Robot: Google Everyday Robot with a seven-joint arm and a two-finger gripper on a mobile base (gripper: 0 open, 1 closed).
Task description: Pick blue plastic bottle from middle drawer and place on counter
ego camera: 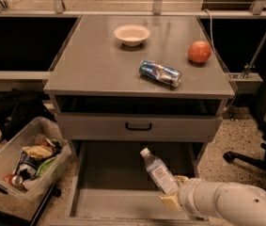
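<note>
- Where the arm (pixel 236 205) reaches in from the near right, its end effector (pixel 174 191) grasps the blue plastic bottle (pixel 158 172) above the middle drawer (pixel 109 173).
- The bottle is tilted, with its cap pointing far-left.

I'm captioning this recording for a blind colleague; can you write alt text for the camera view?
The robot's gripper, low at right over the open middle drawer, holds the blue plastic bottle tilted, cap up-left, its jaws closed on the bottle's lower end. Above, the counter carries a white bowl, a blue can and a red fruit.
</note>
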